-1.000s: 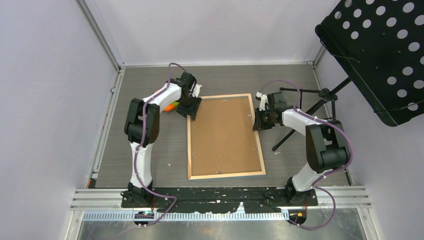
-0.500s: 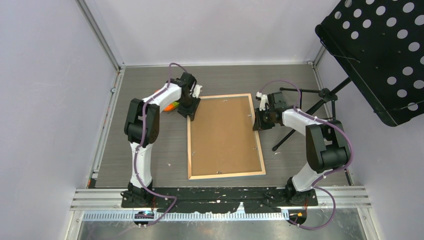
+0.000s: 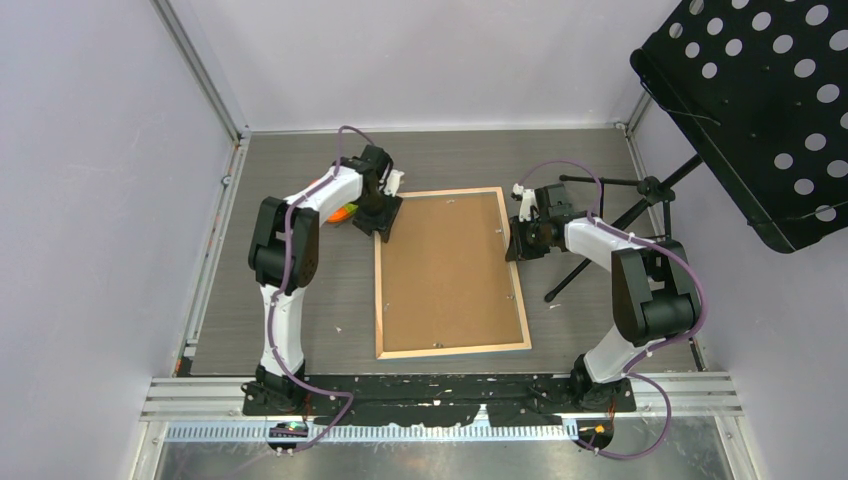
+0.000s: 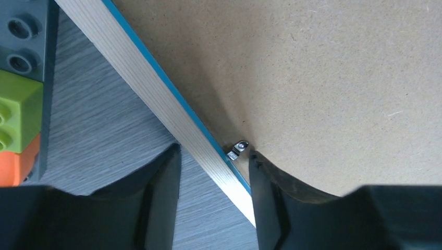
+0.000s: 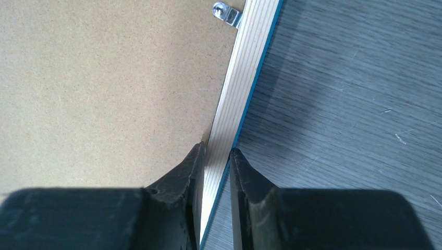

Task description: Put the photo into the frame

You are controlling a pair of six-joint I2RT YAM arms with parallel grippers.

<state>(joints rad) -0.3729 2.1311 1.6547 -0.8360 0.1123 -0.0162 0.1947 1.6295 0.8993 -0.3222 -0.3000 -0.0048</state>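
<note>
The frame lies face down on the table, its light wood back up, with a brown backing board filling it. The photo is hidden. My left gripper is at the frame's far left corner. In the left wrist view it is half open slantwise across the left rail. One finger is on the table and the other on the board beside a metal clip. My right gripper is shut on the right rail, and in the right wrist view it pinches the rail from both sides.
Toy bricks, grey, green and orange, lie just left of the frame's corner. A black perforated music stand hangs over the right side, its legs on the table behind my right arm. Walls enclose the table.
My left gripper's jaws have closed in a little around the rail. Both arms and the frame stay where they were.
</note>
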